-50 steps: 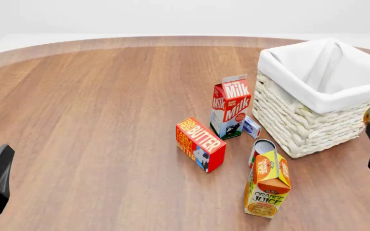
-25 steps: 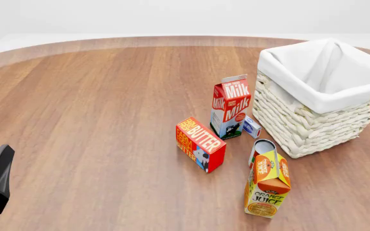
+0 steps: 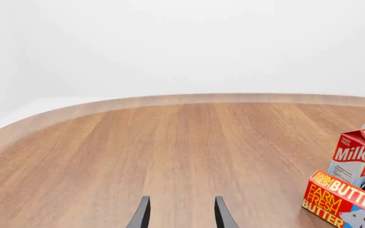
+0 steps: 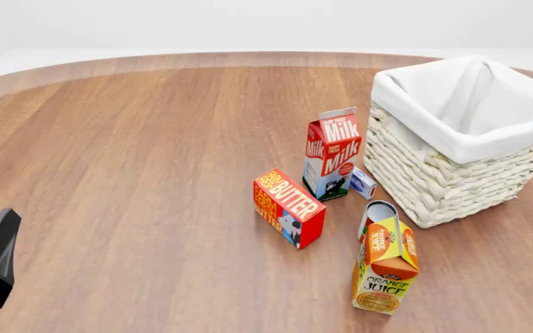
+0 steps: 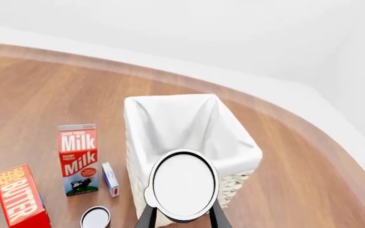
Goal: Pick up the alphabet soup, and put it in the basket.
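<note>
While right gripper [image 5: 181,219] is clamping the alphabet soup [image 5: 182,186] just beside the basket [image 5: 169,118] rim, it's needing to go fwd over the lining center b4 releasing; left gripper [image 3: 181,213] is idling, jaws apart.

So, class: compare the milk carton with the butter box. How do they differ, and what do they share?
The milk carton stands upright and tall with a gabled top; the butter box is a low flat-topped block, lying on its long side. The milk carton is nearer the basket than the butter box. Both are red with white lettering, and both rest on the table.
</note>
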Robot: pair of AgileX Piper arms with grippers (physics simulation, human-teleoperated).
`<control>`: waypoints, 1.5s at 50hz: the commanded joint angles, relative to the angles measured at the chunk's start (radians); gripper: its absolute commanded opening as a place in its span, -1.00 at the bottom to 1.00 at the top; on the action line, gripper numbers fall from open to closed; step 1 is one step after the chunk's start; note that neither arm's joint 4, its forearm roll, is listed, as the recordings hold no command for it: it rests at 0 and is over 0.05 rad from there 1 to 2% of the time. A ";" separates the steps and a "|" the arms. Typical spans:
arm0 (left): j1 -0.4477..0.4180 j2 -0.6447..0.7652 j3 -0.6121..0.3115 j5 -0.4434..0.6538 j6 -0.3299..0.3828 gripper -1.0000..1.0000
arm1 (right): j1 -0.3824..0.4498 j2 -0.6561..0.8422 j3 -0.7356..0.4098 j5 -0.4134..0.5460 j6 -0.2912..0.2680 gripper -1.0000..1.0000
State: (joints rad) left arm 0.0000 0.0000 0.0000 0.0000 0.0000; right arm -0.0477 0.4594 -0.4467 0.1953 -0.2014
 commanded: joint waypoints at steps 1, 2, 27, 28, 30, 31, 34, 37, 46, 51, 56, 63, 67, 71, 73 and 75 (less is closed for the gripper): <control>0.000 0.000 0.000 0.000 0.000 1.00 | 0.012 0.052 -0.041 -0.037 0.025 -1.00; 0.000 0.000 0.000 0.000 0.000 1.00 | 0.012 0.052 -0.041 -0.037 0.025 -1.00; 0.000 0.000 0.000 0.000 0.000 1.00 | 0.027 0.183 -0.107 -0.104 0.027 -1.00; 0.000 0.000 0.000 0.000 0.000 1.00 | 0.027 0.183 -0.107 -0.104 0.027 -1.00; 0.000 0.000 0.000 0.000 0.000 1.00 | 0.031 0.213 -0.123 -0.117 0.028 -1.00; 0.000 0.000 0.000 0.000 0.000 1.00 | 0.031 0.213 -0.123 -0.117 0.028 -1.00; 0.000 0.000 0.000 0.000 0.000 1.00 | 0.030 0.233 -0.136 -0.125 0.027 -1.00; 0.000 0.000 0.000 0.000 0.000 1.00 | 0.031 0.254 -0.144 -0.137 0.026 -1.00; 0.000 0.000 0.000 0.000 0.000 1.00 | 0.035 0.301 -0.169 -0.158 0.026 -1.00; 0.000 0.000 0.000 0.000 0.000 1.00 | 0.030 0.318 -0.184 -0.159 0.025 -1.00; 0.000 0.000 0.000 0.000 0.000 1.00 | 0.025 0.332 -0.209 -0.152 0.021 -1.00; 0.000 0.000 0.000 0.000 0.000 1.00 | 0.022 0.337 -0.225 -0.144 0.020 -1.00; 0.000 0.000 0.000 0.000 0.000 1.00 | 0.022 0.351 -0.251 -0.137 0.018 -1.00; 0.000 0.000 0.000 0.000 0.000 1.00 | 0.029 0.387 -0.282 -0.132 0.009 -1.00; 0.000 0.000 0.000 0.000 0.000 1.00 | 0.030 0.397 -0.295 -0.126 0.009 -1.00; 0.000 0.000 0.000 0.000 0.000 1.00 | 0.035 0.411 -0.307 -0.118 0.004 -1.00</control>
State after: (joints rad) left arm 0.0000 0.0000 0.0000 0.0000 0.0000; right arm -0.0198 0.8241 -0.6911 0.0632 -0.2074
